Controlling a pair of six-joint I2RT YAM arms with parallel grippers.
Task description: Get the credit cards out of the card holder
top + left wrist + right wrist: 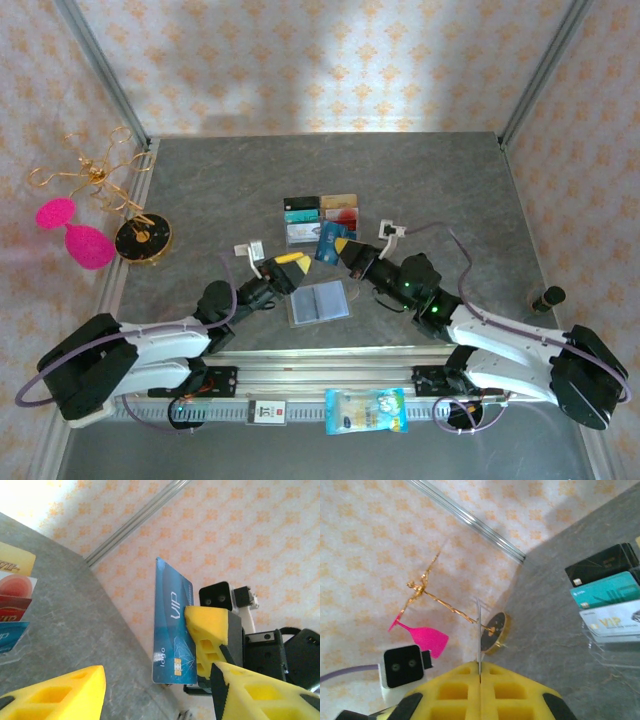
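Observation:
The card holder (pixel 319 301) lies open and flat on the table between the two arms, its pale inside facing up. My right gripper (pixel 345 250) is shut on a blue credit card (pixel 328 243), held upright above the table just beyond the holder. In the left wrist view this blue card (pixel 172 630) reads "VIP", pinched at one edge by the other arm's yellow fingers (pixel 212 632). The right wrist view has the card (pixel 479 630) edge-on in my right gripper (pixel 480 666). My left gripper (pixel 290 262) (pixel 160 695) stands open beside the card, apart from it.
A clear tray (pixel 302 240) behind the holder carries several cards, among them black (pixel 602 564), teal (pixel 607 590) and pale grey (pixel 615 622). A gold stand with a pink glass (pixel 75 230) and a black-gold disc (pixel 141 238) sit at the left. A snack packet (pixel 366 411) lies on the front rail.

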